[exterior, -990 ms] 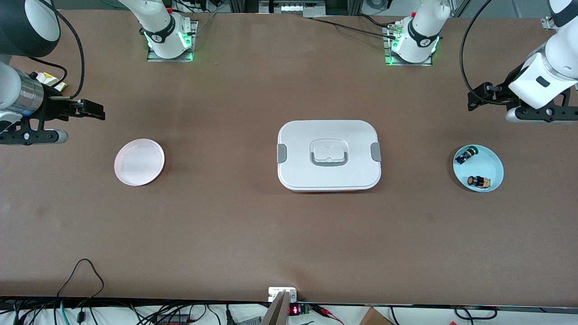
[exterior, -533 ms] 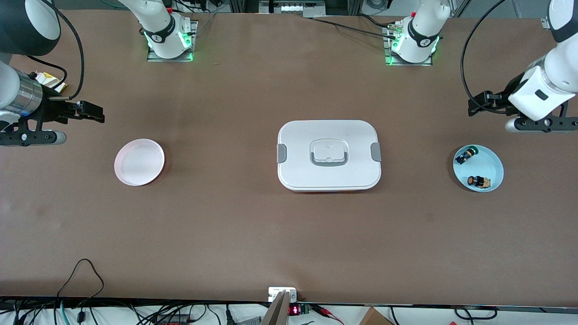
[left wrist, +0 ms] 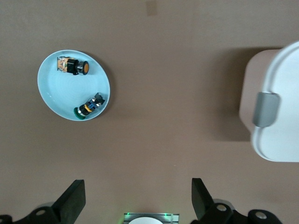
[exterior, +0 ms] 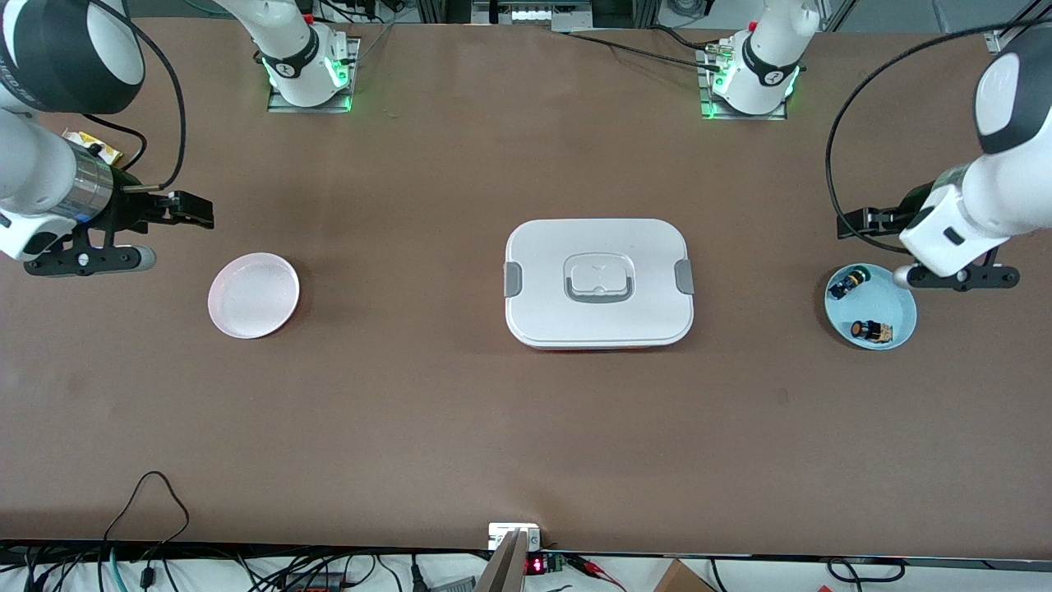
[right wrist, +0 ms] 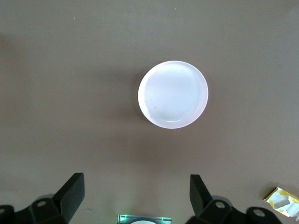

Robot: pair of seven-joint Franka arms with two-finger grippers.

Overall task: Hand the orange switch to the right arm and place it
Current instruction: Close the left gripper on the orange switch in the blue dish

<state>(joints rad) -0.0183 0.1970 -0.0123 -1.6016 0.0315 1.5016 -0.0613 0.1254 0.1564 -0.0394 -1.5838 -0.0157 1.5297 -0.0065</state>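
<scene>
Front view: orange switch (exterior: 871, 330) lies in the light-blue dish (exterior: 900, 316), near a green-tipped switch (exterior: 847, 284). Left tool (exterior: 859, 222) hovers beside the dish, partly hidden by its wrist. Right tool (exterior: 191, 210) hovers near the pink plate (exterior: 253, 294).

Left wrist view: fingers (left wrist: 71, 200) spread wide, empty, bases cut off.

Right wrist view: fingers (right wrist: 70, 190) spread wide, empty.

A broad brown table (exterior: 460, 427) filled nearly the whole front view, its matte top evenly lit, with soft shadows under what stood on it. Along its edge nearest the front camera ran a white strip strewn with black cables (exterior: 148, 493) — one looped up onto the tabletop — beside a small red-lit display (exterior: 536, 566).
</scene>
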